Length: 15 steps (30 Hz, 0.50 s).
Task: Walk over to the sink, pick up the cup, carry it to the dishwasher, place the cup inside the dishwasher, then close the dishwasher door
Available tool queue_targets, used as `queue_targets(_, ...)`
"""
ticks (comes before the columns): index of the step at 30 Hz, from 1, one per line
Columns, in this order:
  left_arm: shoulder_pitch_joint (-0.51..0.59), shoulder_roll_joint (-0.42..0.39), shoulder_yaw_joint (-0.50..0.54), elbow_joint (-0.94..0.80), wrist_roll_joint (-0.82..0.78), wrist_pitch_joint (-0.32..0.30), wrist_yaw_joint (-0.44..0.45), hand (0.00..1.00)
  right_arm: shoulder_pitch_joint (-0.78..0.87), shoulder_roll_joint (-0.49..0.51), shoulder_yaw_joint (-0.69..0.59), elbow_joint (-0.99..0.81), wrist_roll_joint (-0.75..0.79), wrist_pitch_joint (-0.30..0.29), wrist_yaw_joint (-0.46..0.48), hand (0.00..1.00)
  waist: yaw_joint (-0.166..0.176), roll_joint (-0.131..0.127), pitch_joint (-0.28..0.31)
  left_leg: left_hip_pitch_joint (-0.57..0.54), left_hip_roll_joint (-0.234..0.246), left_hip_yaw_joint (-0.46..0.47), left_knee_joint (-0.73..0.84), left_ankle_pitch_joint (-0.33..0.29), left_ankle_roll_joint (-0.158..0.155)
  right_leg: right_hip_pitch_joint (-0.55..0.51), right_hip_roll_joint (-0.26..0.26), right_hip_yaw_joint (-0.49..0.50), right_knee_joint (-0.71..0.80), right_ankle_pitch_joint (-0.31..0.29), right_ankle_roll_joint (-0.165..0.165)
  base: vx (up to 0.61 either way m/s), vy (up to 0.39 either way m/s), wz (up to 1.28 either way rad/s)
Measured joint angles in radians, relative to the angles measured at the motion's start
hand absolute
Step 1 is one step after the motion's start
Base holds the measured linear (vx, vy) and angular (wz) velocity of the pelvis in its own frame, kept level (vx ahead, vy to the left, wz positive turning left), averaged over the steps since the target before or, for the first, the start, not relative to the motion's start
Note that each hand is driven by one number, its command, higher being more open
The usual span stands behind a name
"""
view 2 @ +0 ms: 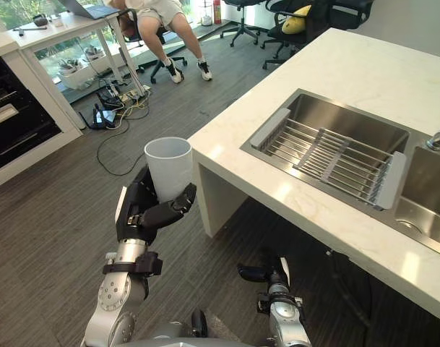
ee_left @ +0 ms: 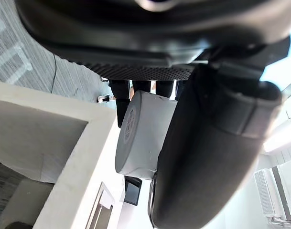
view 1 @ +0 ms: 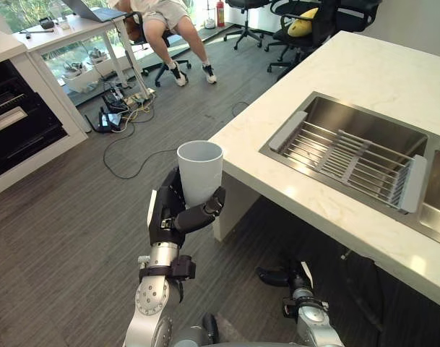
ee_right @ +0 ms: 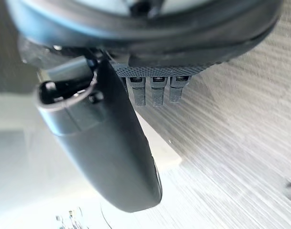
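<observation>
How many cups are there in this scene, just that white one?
1. The white cup is upright in the robot's left hand, above the floor beside the counter. More could be hidden in the partly cropped second sink basin.

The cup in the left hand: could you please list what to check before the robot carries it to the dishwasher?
1. Grip: left hand curled round the cup: ok.
2. Tilt: cup upright, mouth up: ok.
3. Clearance between cup and counter corner: cannot tell.
4. Spare: right hand holds nothing, low beside the counter: ok.
5. Target: dishwasher interior exposed: ok.
6. Route: seated person well away from the dishwasher front: ok.
</observation>
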<state>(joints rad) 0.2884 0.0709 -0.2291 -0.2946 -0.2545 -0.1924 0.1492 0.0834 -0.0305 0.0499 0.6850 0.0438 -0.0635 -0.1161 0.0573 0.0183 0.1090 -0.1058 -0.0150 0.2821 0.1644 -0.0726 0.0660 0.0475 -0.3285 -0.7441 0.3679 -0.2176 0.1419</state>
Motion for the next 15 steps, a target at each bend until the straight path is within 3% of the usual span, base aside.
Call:
queue_targets(2, -0.001, -0.002, -0.002, 0.001, 0.0, 0.007, -0.002, 0.3, 0.002, -0.003, 0.007, 0.01, -0.009, 0.012, 0.007, 0.9, -0.009, -0.008, -0.001, -0.01, -0.03, -0.046, 0.038, -0.022, 0.006, -0.004, -0.037, 0.051, 0.08, 0.002, -0.005, 0.13, 0.112, 0.74)
queue_targets(3, -0.003, 0.002, -0.016, 0.001, 0.001, 0.011, -0.003, 0.3, 0.005, -0.004, 0.002, 0.018, -0.011, 0.021, 0.01, 0.9, -0.023, -0.013, 0.001, 0.0, -0.056, -0.093, 0.039, -0.023, 0.025, -0.052, -0.059, 0.183, 0.202, 0.013, -0.072, 0.18, 0.114, 1.16)
queue_targets(4, -0.004, 0.002, -0.022, 0.003, 0.001, 0.011, -0.006, 0.3, 0.006, -0.004, 0.001, 0.023, -0.015, 0.024, 0.011, 0.9, -0.027, -0.011, 0.002, 0.007, -0.061, -0.122, 0.037, -0.018, 0.035, -0.088, -0.054, 0.262, 0.257, -0.006, -0.101, 0.19, 0.076, 1.42)
queue_targets(6, -0.015, 0.015, -0.031, 0.027, 0.001, 0.011, -0.001, 0.3, 0.006, 0.003, 0.007, 0.031, -0.029, 0.025, 0.012, 0.9, -0.047, -0.016, -0.001, 0.013, -0.076, -0.24, 0.032, -0.015, 0.038, -0.161, 0.104, 0.537, 0.253, -0.1, -0.11, 0.18, -0.007, 1.47)
queue_targets(9, -0.025, 0.018, -0.035, 0.054, 0.0, 0.011, 0.003, 0.3, 0.005, -0.004, 0.027, 0.03, -0.029, 0.025, 0.009, 0.9, -0.049, -0.02, 0.003, 0.044, -0.106, -0.352, 0.026, -0.011, 0.033, -0.231, 0.224, 0.701, 0.204, -0.113, -0.123, 0.2, -0.077, 1.29)
queue_targets(11, -0.032, 0.018, -0.035, 0.058, 0.0, 0.011, 0.003, 0.3, 0.008, -0.007, 0.046, 0.015, -0.029, 0.025, 0.009, 0.9, -0.05, -0.024, 0.003, 0.053, -0.127, -0.417, 0.038, -0.021, 0.016, -0.253, 0.256, 0.748, 0.129, -0.089, -0.116, 0.18, -0.128, 1.29)
queue_targets(12, -0.035, 0.019, -0.036, 0.058, 0.0, 0.01, 0.002, 0.3, 0.01, -0.006, 0.062, -0.001, -0.029, 0.025, 0.008, 0.9, -0.049, -0.038, -0.001, 0.056, -0.151, -0.444, 0.052, -0.036, -0.004, -0.248, 0.236, 0.741, 0.075, 0.013, -0.116, 0.21, -0.159, 1.08)
queue_targets(14, -0.021, -0.002, -0.038, 0.057, 0.0, 0.013, -0.001, 0.3, 0.014, -0.019, 0.078, -0.029, -0.029, 0.026, 0.009, 0.9, -0.043, -0.012, -0.012, 0.031, -0.111, -0.423, 0.116, -0.099, -0.058, -0.202, 0.243, 0.671, 0.028, 0.012, -0.124, 0.21, -0.139, 1.0)
queue_targets(15, -0.021, -0.013, -0.042, 0.055, 0.0, 0.013, -0.009, 0.3, 0.021, -0.02, 0.085, -0.061, -0.028, 0.025, 0.008, 0.9, -0.043, 0.005, -0.013, 0.015, -0.055, -0.364, 0.163, -0.127, -0.089, -0.16, 0.257, 0.627, -0.001, 0.013, -0.126, 0.16, -0.13, 0.82)
